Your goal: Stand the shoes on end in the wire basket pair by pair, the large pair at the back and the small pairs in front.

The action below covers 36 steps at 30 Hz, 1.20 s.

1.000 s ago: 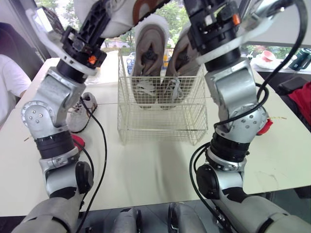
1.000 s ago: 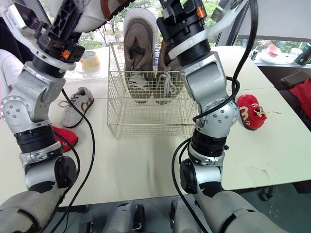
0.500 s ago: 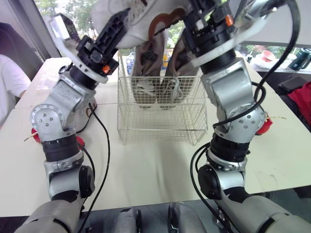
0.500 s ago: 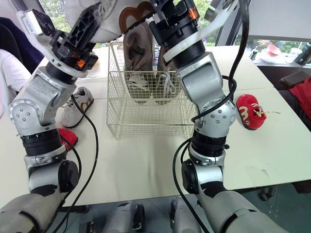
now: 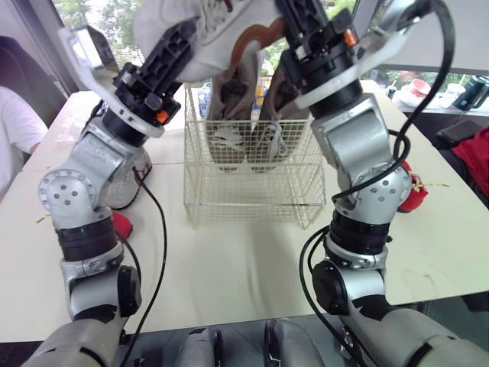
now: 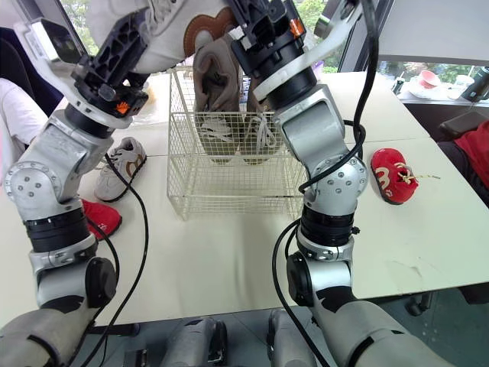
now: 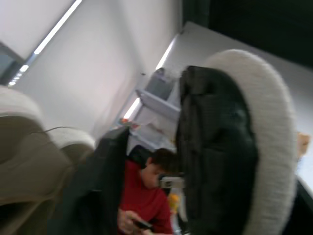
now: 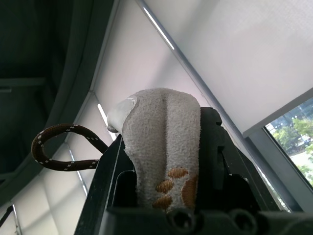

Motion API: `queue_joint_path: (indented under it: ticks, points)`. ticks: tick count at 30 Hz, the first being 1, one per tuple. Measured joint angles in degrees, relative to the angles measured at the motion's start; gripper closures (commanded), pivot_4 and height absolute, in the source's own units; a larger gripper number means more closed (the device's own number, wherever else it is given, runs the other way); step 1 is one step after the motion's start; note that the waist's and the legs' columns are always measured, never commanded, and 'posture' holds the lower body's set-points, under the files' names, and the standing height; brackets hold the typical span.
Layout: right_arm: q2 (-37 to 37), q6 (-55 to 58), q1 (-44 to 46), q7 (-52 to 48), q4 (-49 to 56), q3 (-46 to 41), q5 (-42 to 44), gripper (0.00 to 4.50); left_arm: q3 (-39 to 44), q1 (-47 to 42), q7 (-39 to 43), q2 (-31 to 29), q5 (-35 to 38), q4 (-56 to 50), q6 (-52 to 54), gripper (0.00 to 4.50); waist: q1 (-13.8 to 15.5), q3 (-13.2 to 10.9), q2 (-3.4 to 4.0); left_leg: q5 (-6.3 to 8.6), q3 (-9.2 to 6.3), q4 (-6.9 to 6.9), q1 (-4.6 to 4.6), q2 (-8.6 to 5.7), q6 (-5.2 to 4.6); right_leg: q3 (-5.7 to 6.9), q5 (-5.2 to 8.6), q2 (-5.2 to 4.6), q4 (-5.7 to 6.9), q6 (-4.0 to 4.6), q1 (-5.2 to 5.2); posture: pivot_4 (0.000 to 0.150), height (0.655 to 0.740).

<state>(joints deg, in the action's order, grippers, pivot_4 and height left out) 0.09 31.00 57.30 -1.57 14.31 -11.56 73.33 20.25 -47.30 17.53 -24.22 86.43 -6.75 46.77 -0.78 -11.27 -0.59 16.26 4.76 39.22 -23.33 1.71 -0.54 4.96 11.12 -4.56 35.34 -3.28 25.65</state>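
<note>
Pinching the white fleece shoe (image 5: 221, 30) by its brown-printed end between the fingers of the right gripper (image 8: 166, 147), high over the wire basket (image 5: 252, 195) at mid-table (image 5: 229, 260). Pressing the left gripper (image 5: 177, 47) against that shoe's left end; grip there impossible to tell. Showing the large beige pair (image 5: 244, 115) on end at the basket's far side. Listing also a grey shoe (image 6: 121, 167) left of the basket, a red shoe (image 6: 98, 216) nearer left, another (image 6: 391, 174) right.

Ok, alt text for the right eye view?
The right end effector holds a white shoe up near a wire basket with two beige shoes standing on end. A grey shoe and two red shoes lie on the table.
</note>
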Motion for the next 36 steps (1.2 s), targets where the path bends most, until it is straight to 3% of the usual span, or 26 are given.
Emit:
queue_joint_path:
  ticks: [6, 9, 11, 16, 20, 27, 35, 36]
  points:
    - [-10.3, 0.0, 5.8, -6.4, -5.4, -3.9, -0.3, 3.19, -5.3, 11.3, 2.9, -8.8, -8.9, -8.8, 3.4, 0.03, 0.3, 0.0, 0.03, 0.04, -0.01, -0.02, -0.08, -0.02, -0.07, 0.03, 0.01, -0.03, -0.14, 0.00, 0.01, 0.150, 0.7400]
    - [-29.5, 4.3, 8.9, -21.3, -9.8, -2.2, -5.9, 3.19, -5.5, 16.4, 2.2, -15.4, -8.7, -13.6, 7.1, 0.03, 0.3, 0.0, -0.05, 0.18, 0.01, -0.03, -0.12, -0.05, -0.28, 0.02, 0.04, -0.08, -0.29, -0.01, 0.01, 0.150, 0.7400]
    - [-37.3, 5.6, 8.6, -30.7, -13.2, -2.0, -9.3, 3.19, -4.7, 17.4, 2.3, -18.2, -8.5, -16.0, 8.0, 0.03, 0.2, 0.0, -0.04, 0.22, 0.08, -0.05, -0.09, -0.06, -0.33, -0.03, 0.05, -0.09, -0.30, -0.02, 0.02, 0.150, 0.7400]
    - [-51.7, 6.3, 7.3, -55.9, -24.3, 4.3, -19.7, 3.19, -2.2, 19.5, 0.6, -17.8, -4.6, -17.2, 7.5, 0.03, 0.1, 0.0, -0.03, 0.21, 0.11, -0.06, -0.02, -0.02, -0.32, -0.05, 0.05, -0.04, -0.26, -0.02, 0.02, 0.150, 0.7400]
    - [-52.3, -0.1, 7.5, -66.2, -28.6, 10.3, -30.5, 3.19, -2.1, 21.1, 0.3, -17.5, -4.1, -17.1, 7.4, 0.03, -0.2, 0.0, -0.01, 0.14, 0.16, -0.06, -0.01, 0.06, -0.21, -0.11, 0.06, 0.07, -0.18, -0.01, 0.10, 0.150, 0.7400]
    - [-47.3, -12.1, 8.0, -72.5, -33.1, 15.2, -42.9, 3.19, -2.0, 22.3, 0.1, -17.5, -3.1, -17.9, 7.2, 0.03, 0.4, 0.0, -0.02, 0.06, 0.18, -0.03, -0.09, 0.00, -0.06, -0.11, 0.05, -0.02, -0.19, -0.02, 0.12, 0.150, 0.7400]
    - [-43.3, -15.2, 5.9, -76.8, -34.3, 16.7, -47.5, 3.19, -2.1, 21.9, -0.6, -17.2, -2.6, -17.8, 6.4, 0.03, 0.4, 0.0, -0.03, -0.11, 0.18, -0.02, -0.08, 0.00, 0.23, -0.11, 0.04, -0.03, -0.18, -0.02, 0.11, 0.150, 0.7400]
    - [-43.0, -15.4, 5.5, -77.1, -35.1, 16.8, -48.1, 2.80, -2.1, 21.9, -0.6, -17.3, -2.4, -17.8, 6.4, 0.01, 0.4, 0.0, -0.03, -0.11, 0.18, -0.02, -0.08, 0.00, 0.23, -0.10, 0.04, -0.03, -0.18, -0.02, 0.11, 0.150, 0.7400]
